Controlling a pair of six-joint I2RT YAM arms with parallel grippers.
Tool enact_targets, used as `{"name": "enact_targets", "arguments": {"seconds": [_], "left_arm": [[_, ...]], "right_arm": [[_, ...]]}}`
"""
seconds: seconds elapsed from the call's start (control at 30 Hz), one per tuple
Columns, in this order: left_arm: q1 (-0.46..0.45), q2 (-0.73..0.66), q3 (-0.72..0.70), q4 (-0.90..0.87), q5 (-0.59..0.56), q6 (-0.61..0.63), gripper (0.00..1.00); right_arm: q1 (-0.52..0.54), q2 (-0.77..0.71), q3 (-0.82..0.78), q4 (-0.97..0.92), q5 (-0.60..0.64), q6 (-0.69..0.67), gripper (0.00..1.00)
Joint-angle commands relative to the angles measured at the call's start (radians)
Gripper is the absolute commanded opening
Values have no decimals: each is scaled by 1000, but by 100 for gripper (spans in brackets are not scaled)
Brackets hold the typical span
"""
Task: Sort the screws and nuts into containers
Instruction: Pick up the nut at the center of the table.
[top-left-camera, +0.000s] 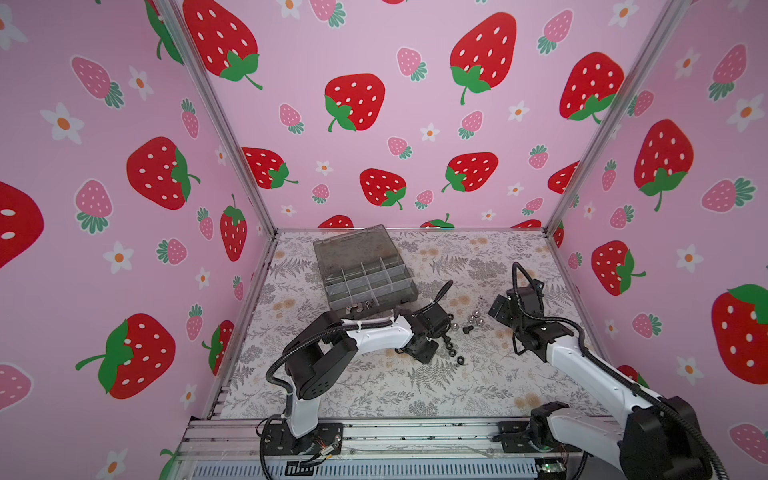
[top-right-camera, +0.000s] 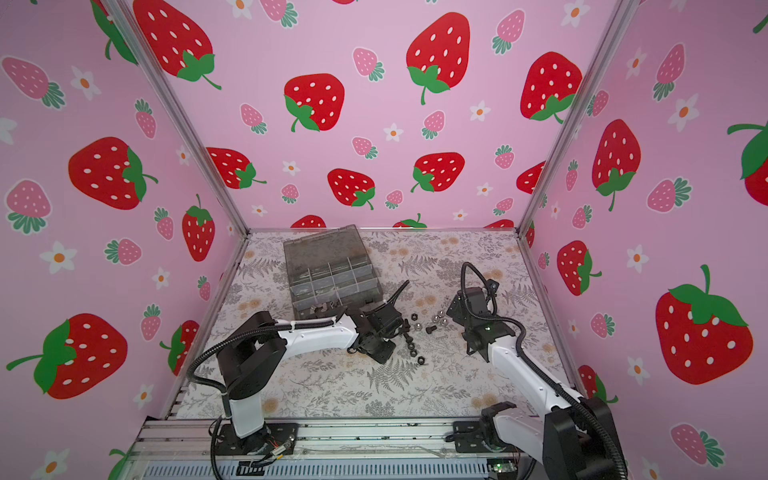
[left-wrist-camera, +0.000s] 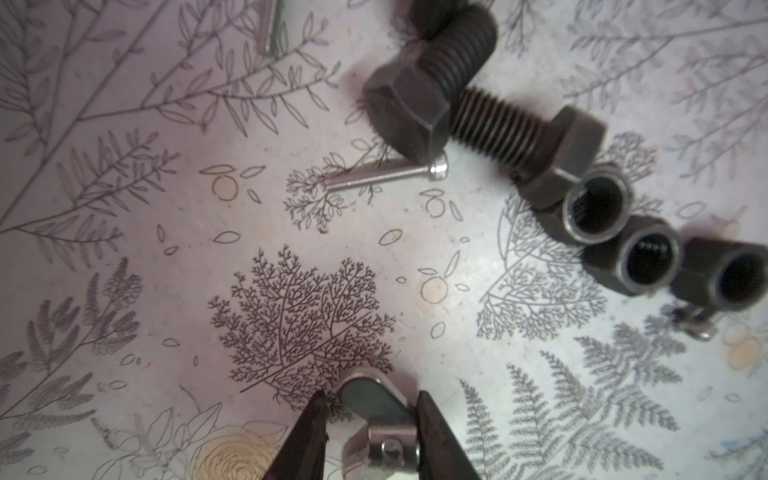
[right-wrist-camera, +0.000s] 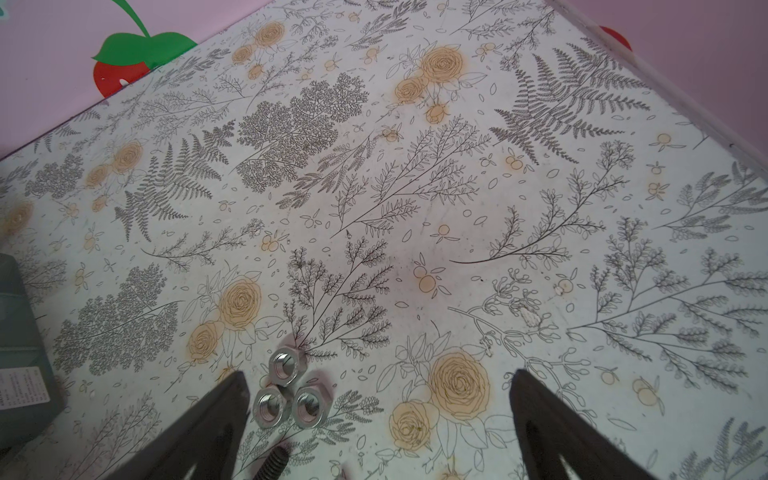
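Wing nut (left-wrist-camera: 376, 405) long axis along left fingers (left-wrist-camera: 441, 440), loosely straddled | right fingers (right-wrist-camera: 199, 432) wide, empty

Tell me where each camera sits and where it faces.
Top views: high above the base rail, looking down at the organiser box and mat; left arm, right arm show.
Left wrist: on the left arm, close over black bolts; left hand straddles a wing nut.
Right wrist: on the right arm, facing across the mat to the pink wall; open right hand, silver nuts.
Shared: both top views show nearly the same scene.
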Motion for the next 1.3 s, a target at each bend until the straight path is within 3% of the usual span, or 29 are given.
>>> {"name": "enact_targets", "arguments": {"seconds": [0.0,0.8,1.07,1.27], "left_arm": [[-5,-3,-38,-54,12,-17,33],[3,-20,-34,-57,-44,-63,12],[108,-130,-42,-37,-101,-111,9],[250,-209,-21,-41,-151,-68,9]], "right_arm": [[5,1,11,3,2,18,100],[6,-6,5,3,5,17,100],[5,-2,8,12,-4,17,100],[5,0,9,19,-9,13,100]]}}
